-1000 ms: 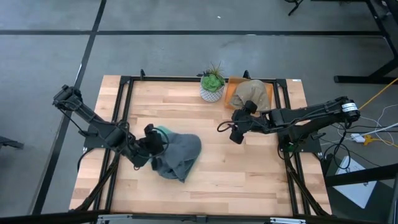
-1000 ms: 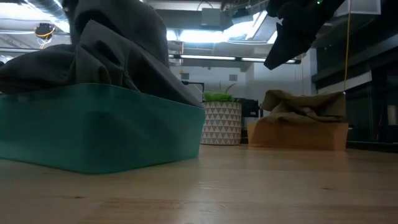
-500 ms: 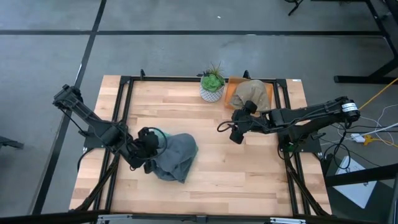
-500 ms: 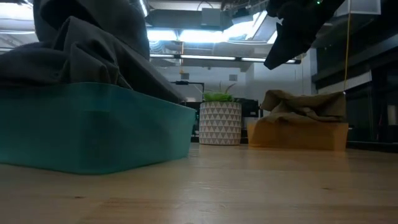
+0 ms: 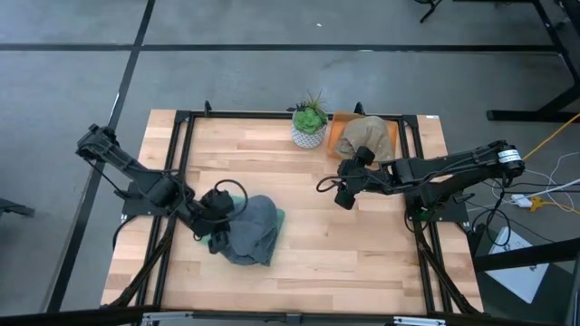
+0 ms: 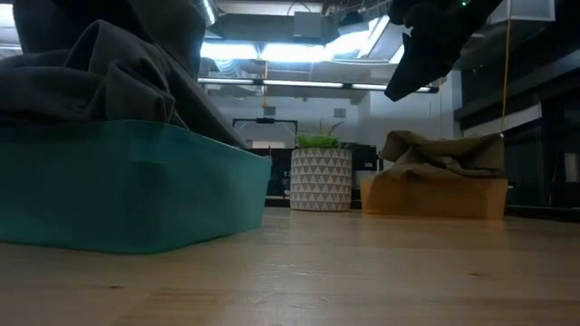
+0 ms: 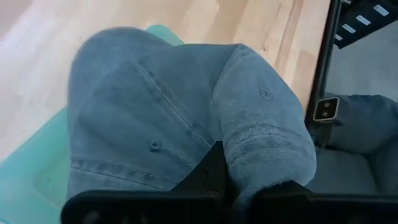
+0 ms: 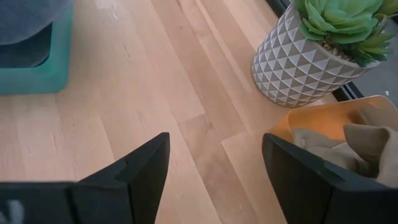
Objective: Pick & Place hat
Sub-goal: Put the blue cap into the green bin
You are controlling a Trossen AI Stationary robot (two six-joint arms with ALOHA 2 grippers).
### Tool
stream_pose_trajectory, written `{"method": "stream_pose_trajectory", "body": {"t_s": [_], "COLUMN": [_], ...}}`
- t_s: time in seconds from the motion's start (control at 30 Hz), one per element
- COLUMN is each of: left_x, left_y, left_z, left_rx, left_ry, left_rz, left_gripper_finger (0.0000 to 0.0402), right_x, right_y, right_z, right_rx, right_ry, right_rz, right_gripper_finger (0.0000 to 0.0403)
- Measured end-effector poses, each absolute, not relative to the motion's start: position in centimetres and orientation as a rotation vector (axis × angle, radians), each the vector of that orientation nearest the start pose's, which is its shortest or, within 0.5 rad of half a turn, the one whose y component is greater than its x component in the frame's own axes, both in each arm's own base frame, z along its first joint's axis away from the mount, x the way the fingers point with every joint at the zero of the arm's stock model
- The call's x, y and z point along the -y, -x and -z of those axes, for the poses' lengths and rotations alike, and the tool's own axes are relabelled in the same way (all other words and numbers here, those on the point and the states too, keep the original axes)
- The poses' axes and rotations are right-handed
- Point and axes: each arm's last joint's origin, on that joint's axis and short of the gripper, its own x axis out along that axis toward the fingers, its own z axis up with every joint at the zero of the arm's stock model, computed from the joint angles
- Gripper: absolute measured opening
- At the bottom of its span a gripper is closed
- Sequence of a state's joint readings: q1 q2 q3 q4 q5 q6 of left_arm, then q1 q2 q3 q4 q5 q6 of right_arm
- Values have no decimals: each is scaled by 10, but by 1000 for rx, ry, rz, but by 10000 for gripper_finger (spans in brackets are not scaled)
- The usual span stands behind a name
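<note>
Denim hat [image 5: 246,233] lies draped over the teal bin [image 5: 277,215], its fabric clenched in the left gripper [image 5: 214,217] at the bin's left edge. Farther right, the right gripper [image 5: 344,192] hovers above bare wood with fingers spread, empty; the plant pot [image 5: 309,129] and orange tray [image 5: 391,138] sit just beyond it.

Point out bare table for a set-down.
Free: the near strip in front of the grey hat and teal bin, and the middle up to the right gripper. Crowded: far edge, with potted plant and orange tray.

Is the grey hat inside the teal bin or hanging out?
Partly in: the grey hat is heaped over the teal bin, spilling over its rim.
</note>
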State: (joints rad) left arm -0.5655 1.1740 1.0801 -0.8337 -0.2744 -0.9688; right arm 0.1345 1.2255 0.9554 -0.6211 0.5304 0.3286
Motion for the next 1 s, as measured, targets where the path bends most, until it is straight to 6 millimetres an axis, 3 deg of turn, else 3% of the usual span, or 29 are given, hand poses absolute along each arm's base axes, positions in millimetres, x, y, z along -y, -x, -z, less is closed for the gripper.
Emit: {"method": "stream_pose_trajectory", "body": {"t_s": [0.13, 0.37, 0.5, 0.7, 1.0], "left_x": [109, 102, 100, 93, 80], "left_y": [-197, -197, -193, -196, -219], "left_z": [-311, -348, -359, -357, -339], "left_rx": [-892, -789, -822, -854, -894], "left_ry": [544, 459, 492, 527, 311], "left_rz": [-151, -159, -120, -158, -284], "left_gripper_finger": [4, 4, 4, 4, 4], "right_x": [-18, -18, -18, -18, -18], "right_y": [-241, -241, -241, -241, -241], "right_z": [-272, -272, -272, -272, -272], "right_rx": [-773, -773, -773, -774, -774], "right_ry": [-12, -12, -12, -12, -12], "right_rz": [501, 501, 501, 501, 501], "right_gripper_finger": [255, 255, 255, 255, 255]}}
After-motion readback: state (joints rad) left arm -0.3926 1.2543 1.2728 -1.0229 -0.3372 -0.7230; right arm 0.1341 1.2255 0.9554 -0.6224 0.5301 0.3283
